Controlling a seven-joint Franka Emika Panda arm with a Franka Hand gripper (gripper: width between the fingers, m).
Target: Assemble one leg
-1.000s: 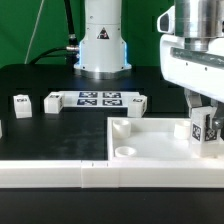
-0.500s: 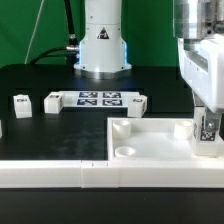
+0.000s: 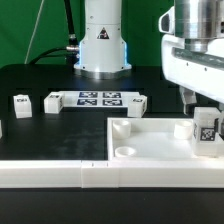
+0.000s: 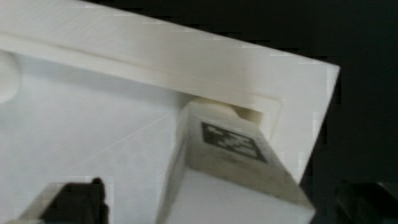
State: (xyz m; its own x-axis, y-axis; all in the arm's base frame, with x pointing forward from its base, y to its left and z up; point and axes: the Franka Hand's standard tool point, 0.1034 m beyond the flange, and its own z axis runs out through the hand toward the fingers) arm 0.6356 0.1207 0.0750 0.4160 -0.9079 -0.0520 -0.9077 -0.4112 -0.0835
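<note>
The leg point(image 4: 231, 150) stands at a corner of the white panel point(image 4: 107, 110), its square tag facing the camera (somewhat blurred). A dark fingertip point(image 4: 71, 203) sits beside it, not touching. Black table point(image 4: 347, 30) shows beyond the panel's edge.

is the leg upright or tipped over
Upright: the leg stands vertical at the square panel's corner on the exterior view's right, tag face showing. How deep it sits, cannot tell.

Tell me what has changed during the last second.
The gripper turned about its vertical axis: it showed its broad side, then its narrow side, and now its broad side again. The leg stayed upright at the panel's corner; the marker board did not move.
</note>
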